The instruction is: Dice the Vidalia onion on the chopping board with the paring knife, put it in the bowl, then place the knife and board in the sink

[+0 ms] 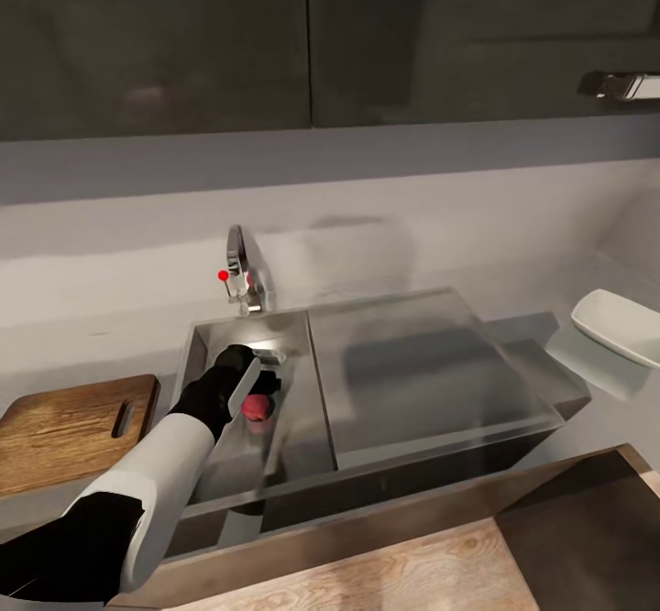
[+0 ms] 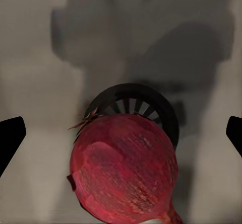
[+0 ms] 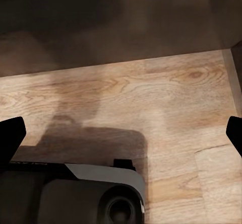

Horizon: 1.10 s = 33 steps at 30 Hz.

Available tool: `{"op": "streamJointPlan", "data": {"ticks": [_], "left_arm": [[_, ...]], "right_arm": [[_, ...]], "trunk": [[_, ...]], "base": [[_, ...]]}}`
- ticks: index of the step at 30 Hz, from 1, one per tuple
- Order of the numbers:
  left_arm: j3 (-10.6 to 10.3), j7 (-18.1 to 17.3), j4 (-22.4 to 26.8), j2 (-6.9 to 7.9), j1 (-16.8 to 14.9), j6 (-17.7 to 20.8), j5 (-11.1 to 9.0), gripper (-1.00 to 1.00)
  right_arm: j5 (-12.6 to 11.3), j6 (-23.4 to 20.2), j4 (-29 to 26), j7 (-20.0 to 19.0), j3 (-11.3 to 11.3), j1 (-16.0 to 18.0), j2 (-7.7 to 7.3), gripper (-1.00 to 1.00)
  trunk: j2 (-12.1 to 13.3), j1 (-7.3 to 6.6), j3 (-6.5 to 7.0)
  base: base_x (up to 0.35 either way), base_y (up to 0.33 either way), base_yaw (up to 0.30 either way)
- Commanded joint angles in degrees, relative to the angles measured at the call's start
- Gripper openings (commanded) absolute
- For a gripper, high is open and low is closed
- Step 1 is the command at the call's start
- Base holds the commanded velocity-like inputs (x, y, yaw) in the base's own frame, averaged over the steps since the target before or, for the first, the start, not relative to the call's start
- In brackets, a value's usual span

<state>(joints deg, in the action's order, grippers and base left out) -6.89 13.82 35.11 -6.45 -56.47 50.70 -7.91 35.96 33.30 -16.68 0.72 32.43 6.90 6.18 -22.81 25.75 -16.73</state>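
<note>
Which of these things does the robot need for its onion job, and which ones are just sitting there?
Needed for the job:
- onion, in the sink by the drain
- left gripper, open over the onion
- chopping board, on the countertop
- bowl, also on the countertop

Just there:
- faucet
- upper cabinets
- wood floor

From the head we look forward and down on the sink (image 1: 275, 382) from some way off. Our left wrist view looks close down onto the onion (image 2: 123, 171) over the drain (image 2: 133, 105), sharing that basin. Right wrist view faces the wood floor (image 3: 151, 108).
</note>
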Motion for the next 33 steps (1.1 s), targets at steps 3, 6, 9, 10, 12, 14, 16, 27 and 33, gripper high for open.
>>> {"op": "streamJointPlan", "data": {"ticks": [3, 6, 9, 10, 12, 14, 16, 27, 33], "left_arm": [[-0.23, 0.5, -0.01, 0.03, -0.04, 0.19, -0.61, 1.0], [-0.23, 0.5, -0.03, 0.03, -0.04, 0.19, -0.59, 1.0], [-0.23, 0.5, -0.04, 0.03, -0.04, 0.19, -0.59, 1.0], [-0.23, 0.52, -0.04, 0.03, -0.04, 0.19, -0.58, 1.0], [-0.23, 0.55, -0.16, 0.03, -0.04, 0.19, -0.57, 1.0], [-0.23, 0.53, -0.39, 0.03, -0.04, 0.19, -0.55, 1.0], [-0.23, 0.56, -0.56, 0.03, -0.04, 0.19, -0.54, 1.0], [-0.23, 0.59, -0.84, 0.03, -0.04, 0.19, -0.53, 1.0], [-0.23, 0.59, -0.83, 0.03, -0.04, 0.19, -0.53, 1.0]], "right_arm": [[0.6, 0.18, -0.02, 0.07, 0.44, 0.04, 0.05, 1.0], [0.6, 0.18, -0.02, 0.07, 0.44, 0.04, 0.06, 1.0], [0.6, 0.18, -0.02, 0.07, 0.44, 0.04, 0.06, 1.0], [0.6, 0.18, -0.02, 0.07, 0.44, 0.04, 0.06, 1.0], [0.6, 0.18, -0.02, 0.07, 0.44, 0.04, 0.06, 1.0], [0.6, 0.18, -0.02, 0.07, 0.44, 0.04, 0.06, 1.0], [0.6, 0.18, -0.02, 0.07, 0.44, 0.04, 0.06, 1.0], [0.6, 0.18, -0.02, 0.07, 0.44, 0.04, 0.06, 1.0], [0.62, 0.27, -0.02, 0.01, 0.44, 0.04, -0.17, 1.0]], "trunk": [[-0.11, 0.03, -0.28], [-0.11, 0.03, -0.46], [-0.11, 0.03, -0.65], [-0.11, 0.03, -0.71], [-0.11, 0.03, -0.84], [-0.11, 0.03, -0.96], [-0.11, 0.03, -1.09], [-0.11, 0.03, -1.64], [-0.11, 0.03, -1.67]], "base": [[0.0, 0.0, 0.0], [0.0, 0.0, 0.0], [0.0, 0.0, 0.0], [0.0, 0.0, 0.0], [0.0, 0.0, 0.0], [0.0, 0.0, 0.0], [0.0, 0.0, 0.0], [-0.072, 0.0, 0.0], [-0.028, 0.0, 0.0]]}}
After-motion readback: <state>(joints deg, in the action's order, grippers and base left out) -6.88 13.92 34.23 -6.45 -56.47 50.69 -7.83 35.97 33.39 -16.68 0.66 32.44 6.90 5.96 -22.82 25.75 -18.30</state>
